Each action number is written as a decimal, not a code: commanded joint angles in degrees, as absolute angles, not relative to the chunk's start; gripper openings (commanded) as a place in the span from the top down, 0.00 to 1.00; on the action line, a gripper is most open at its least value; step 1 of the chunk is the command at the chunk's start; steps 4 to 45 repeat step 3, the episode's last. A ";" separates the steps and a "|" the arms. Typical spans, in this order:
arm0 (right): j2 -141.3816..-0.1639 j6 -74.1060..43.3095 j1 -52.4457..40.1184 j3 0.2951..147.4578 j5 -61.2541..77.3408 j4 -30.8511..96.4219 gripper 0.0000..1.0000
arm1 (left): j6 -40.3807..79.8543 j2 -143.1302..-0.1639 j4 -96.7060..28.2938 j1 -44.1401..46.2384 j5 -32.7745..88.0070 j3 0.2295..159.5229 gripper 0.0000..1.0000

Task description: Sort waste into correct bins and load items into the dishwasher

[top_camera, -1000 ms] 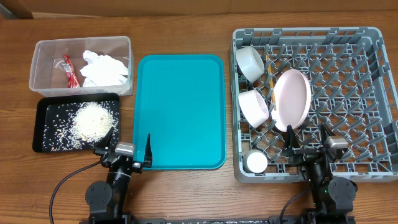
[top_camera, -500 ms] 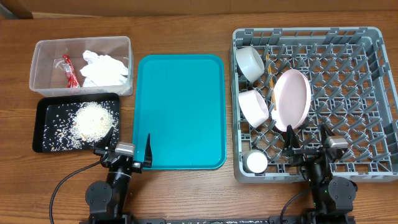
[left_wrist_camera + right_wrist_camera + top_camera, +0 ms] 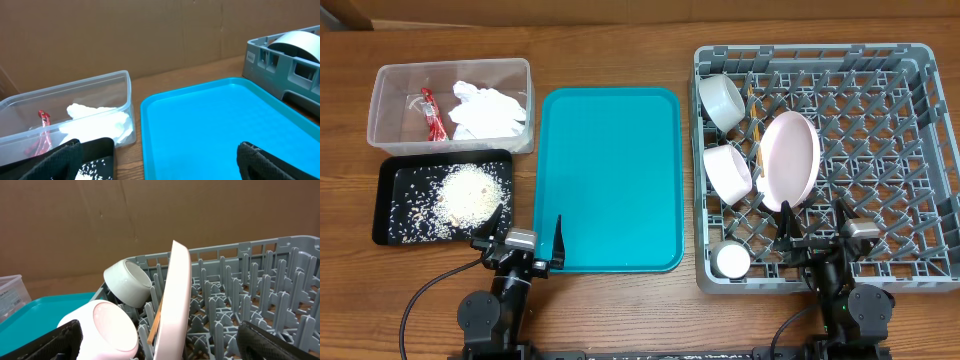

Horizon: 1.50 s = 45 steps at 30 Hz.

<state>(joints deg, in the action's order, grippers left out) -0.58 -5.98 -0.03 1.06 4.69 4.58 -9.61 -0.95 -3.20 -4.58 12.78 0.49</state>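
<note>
The clear tub (image 3: 395,90) at the far left holds crumpled white tissues (image 3: 490,112) and a red sauce packet (image 3: 433,115). In front of it the black tray (image 3: 395,175) carries a heap of rice scraps (image 3: 470,190). The grey rack (image 3: 820,52) on the right holds two bowls (image 3: 723,100) (image 3: 728,172), an upright pale-pink plate (image 3: 790,160), a small cup (image 3: 731,261) and chopsticks (image 3: 756,125). My left gripper (image 3: 529,220) is open over the near edges of the black tray and teal tray. My right gripper (image 3: 812,215) is open over the rack's front, and nothing sits between its fingers (image 3: 280,345).
A bare teal serving tray (image 3: 610,150) lies between the bins and the rack. In the left wrist view it fills the middle (image 3: 215,125), with the tub (image 3: 100,82) to its left and the rack's corner (image 3: 280,65) to its right. A brown cardboard wall stands behind the table.
</note>
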 commanded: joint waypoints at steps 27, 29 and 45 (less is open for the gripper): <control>-0.16 -5.96 0.08 0.45 5.06 4.34 0.00 | -10.70 -0.30 -3.20 -4.47 11.84 0.27 0.00; -0.16 -5.96 0.08 0.45 5.06 4.34 0.00 | -10.70 -0.30 -3.20 -4.47 11.84 0.27 0.00; -0.16 -5.96 0.08 0.45 5.06 4.34 0.00 | -10.70 -0.30 -3.20 -4.47 11.84 0.27 0.00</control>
